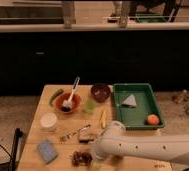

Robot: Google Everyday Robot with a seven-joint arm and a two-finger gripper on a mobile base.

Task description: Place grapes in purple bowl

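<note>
While gripper hovers beside grapes, state unclear, purple bowl well apart, orange in tray.

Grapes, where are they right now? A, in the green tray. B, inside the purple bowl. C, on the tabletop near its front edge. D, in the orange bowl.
C: the grapes lie on the table by its front edge, next to the gripper at the arm's end, well apart from the purple bowl.
</note>
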